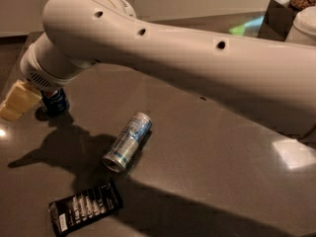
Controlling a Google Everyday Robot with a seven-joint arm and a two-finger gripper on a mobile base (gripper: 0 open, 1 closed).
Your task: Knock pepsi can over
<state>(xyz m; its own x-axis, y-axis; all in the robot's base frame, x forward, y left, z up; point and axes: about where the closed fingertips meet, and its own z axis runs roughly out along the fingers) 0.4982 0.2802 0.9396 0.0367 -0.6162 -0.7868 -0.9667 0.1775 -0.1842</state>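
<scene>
1. The short dark blue pepsi can (55,102) stands on the dark grey worktop (212,152), well to the left of the slim silver and light-blue can (127,142) and further back than it.
2. The cream-coloured claw (16,102) hangs well above the worktop, further left than the silver can, on the pepsi can's far side from it and just beside the pepsi can. I cannot tell whether it touches, but the claw is wide open.
3. The big white arm (163,58) reaches across from the right, over the silver can. Its wrist sits right above the pepsi can and hides the can's top. The claw seems placed for a sideways push, not a lift.
4. The pepsi can looks upright, with its long axis vertical and its top pointing up into the wrist, so it is not yet knocked over.
5. The silver can lies on its side, with its open rim facing the near left. A black printed packet (85,209) lies flat in front of the silver can and slightly left.
</scene>
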